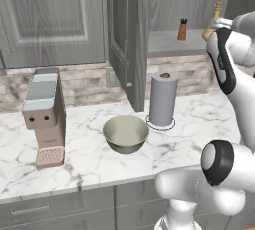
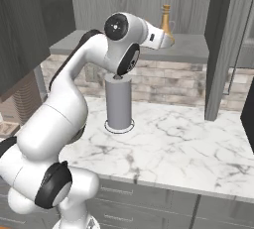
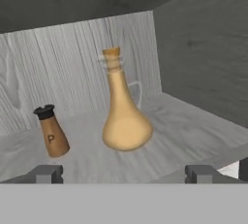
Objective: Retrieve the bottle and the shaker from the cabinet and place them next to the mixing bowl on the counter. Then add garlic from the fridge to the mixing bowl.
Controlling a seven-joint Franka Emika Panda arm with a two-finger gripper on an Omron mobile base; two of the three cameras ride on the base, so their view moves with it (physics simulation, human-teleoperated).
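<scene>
**Ana:** Starting at the left of the hand view: the small brown shaker with a black cap and a "P" on its side (image 3: 51, 132) stands upright on the grey wooden cabinet shelf (image 3: 193, 131). Just to its right, apart from it, is the amber glass bottle with a fat bulb, long thin neck and clear side handle (image 3: 123, 116).

**Ben:** And the two-finger gripper (image 3: 124, 173)?

**Ana:** Jaws spread wide, nothing between them, lined up roughly on the bottle from the shelf's front edge. In the left base view the round grey-green mixing bowl (image 1: 125, 133) sits on the white marble counter (image 1: 89, 159), with the grey paper towel roll on its stand (image 1: 163, 99) just to its right.

**Ben:** How would that bottle handle?

**Ana:** Likely rigid, smooth and slippery, and breakable if knocked over. The bulb looks too wide and rounded; the pads could slide off it. The neck seems the safer hold, though the weight then hangs low and it could swing.

**Ben:** The shaker?

**Ana:** Probably light and stiff, with nearly straight sides, so a mid-body pinch should do. It looks easy to topple if brushed.
</scene>
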